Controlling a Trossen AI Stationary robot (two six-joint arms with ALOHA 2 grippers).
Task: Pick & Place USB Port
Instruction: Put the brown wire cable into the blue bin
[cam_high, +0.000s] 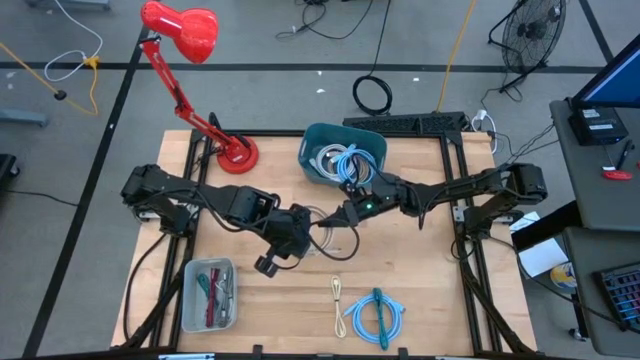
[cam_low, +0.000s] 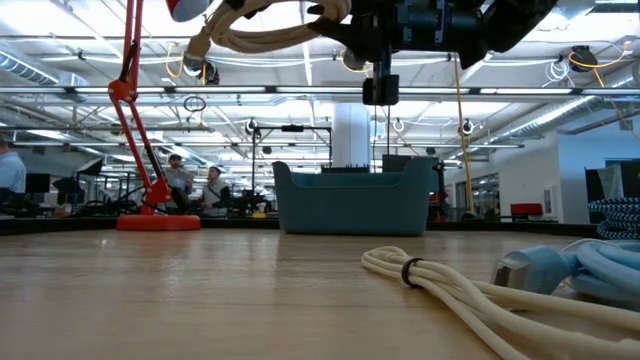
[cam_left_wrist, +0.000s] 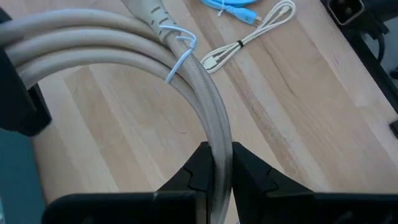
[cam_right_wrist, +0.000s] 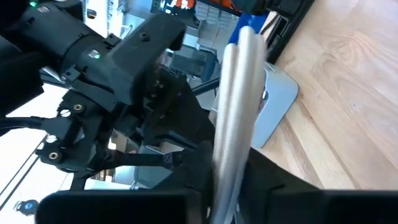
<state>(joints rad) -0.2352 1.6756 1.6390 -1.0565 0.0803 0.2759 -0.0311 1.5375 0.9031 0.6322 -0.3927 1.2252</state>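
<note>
Both tools are gripping the same beige cable (cam_left_wrist: 205, 93) above the middle of the surface (cam_high: 430, 300). The left tool (cam_left_wrist: 216, 177) is pinching it between nearly closed fingers, with the coiled loops bulging out just ahead of it; the right tool (cam_right_wrist: 233, 180) is clamping another stretch of the same cable, and the left arm's wrist is filling the space directly in front of it. The risk here is judged to be a tug-of-war: if either arm is pulling away while both are holding, the cable could be slipping out of one grip, or the thin tie around the coil could be giving way and spilling the loops. The wrists are also sitting very close together, so a careless swing could be knocking them into each other. Both arms are reaching inward from opposite sides, forearms low and stretched, wrists meeting near the teal bin (cam_high: 343, 152) just behind the right tool.
</note>
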